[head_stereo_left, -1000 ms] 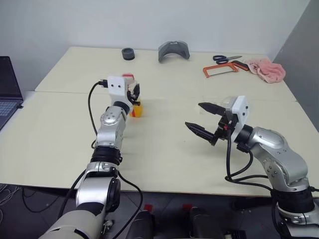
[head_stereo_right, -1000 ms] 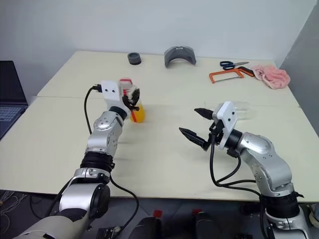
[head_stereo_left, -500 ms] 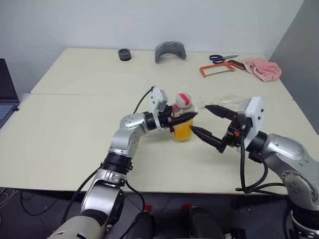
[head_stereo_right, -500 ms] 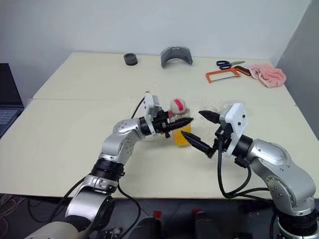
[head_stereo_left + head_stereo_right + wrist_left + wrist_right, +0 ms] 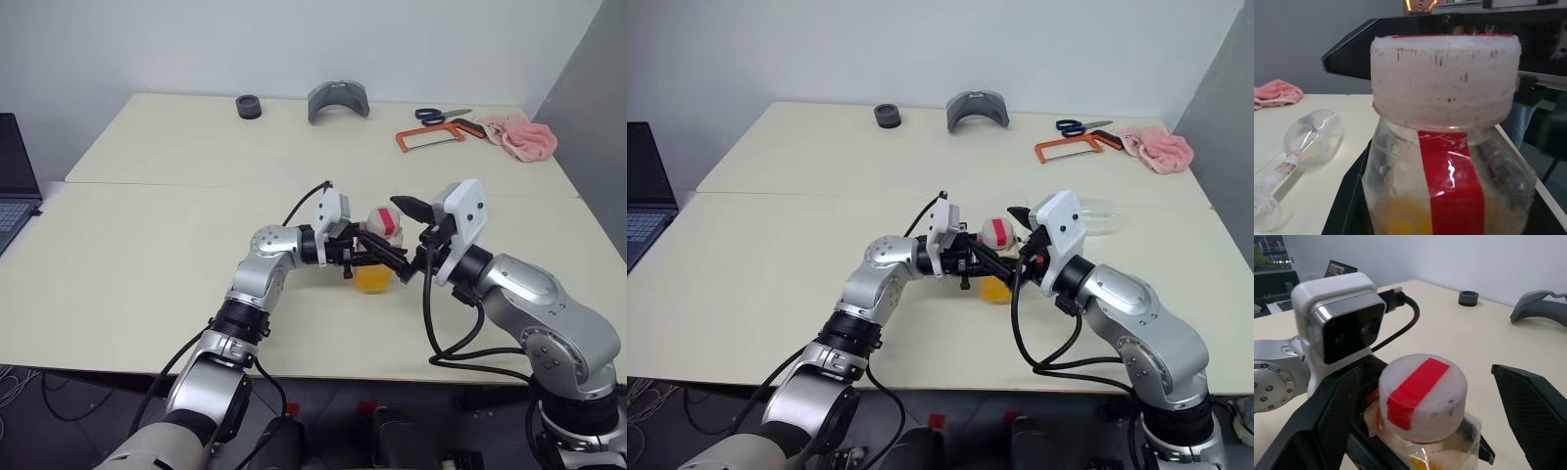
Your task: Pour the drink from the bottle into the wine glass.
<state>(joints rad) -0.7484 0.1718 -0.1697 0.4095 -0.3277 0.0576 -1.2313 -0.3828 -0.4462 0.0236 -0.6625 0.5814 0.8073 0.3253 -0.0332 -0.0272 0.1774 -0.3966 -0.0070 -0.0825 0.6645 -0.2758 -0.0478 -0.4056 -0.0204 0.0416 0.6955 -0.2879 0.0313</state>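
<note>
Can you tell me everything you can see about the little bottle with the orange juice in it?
The bottle is small and clear, looks like plastic, with squarish sides. Its cap is whitish with a red strip across the top, and a red stripe runs down one side. Only the bottom part holds orange drink. It is held upright above the table, near the middle. The left gripper is shut on its body. The right gripper is open, a finger on each side of the cap, not touching.

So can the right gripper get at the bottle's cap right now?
Probably yes. The right gripper is open, one finger on each side of the cap, nothing between. The left gripper holds the bottle lower down, leaving the cap free.
</note>
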